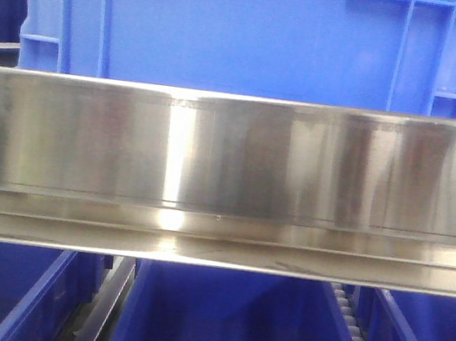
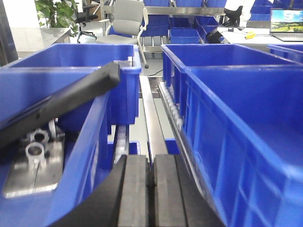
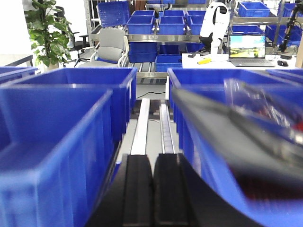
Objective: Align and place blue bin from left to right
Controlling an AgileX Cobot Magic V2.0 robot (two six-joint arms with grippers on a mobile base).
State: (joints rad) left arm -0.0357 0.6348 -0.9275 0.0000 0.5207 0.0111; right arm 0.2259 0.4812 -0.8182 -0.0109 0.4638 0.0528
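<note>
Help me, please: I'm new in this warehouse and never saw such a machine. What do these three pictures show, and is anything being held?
It is a two-armed robot on a mobile base, with one camera facing forward and one on each wrist. The front view looks across a shiny steel rail at the big blue bin, which nearly fills the width. The left wrist view shows the left gripper: two black fingers pressed together, holding nothing. The right wrist view shows the right gripper, also shut and empty. Both wrist views look along a metal track with other blue bins on either side. A chair and a laptop stand behind.
</note>
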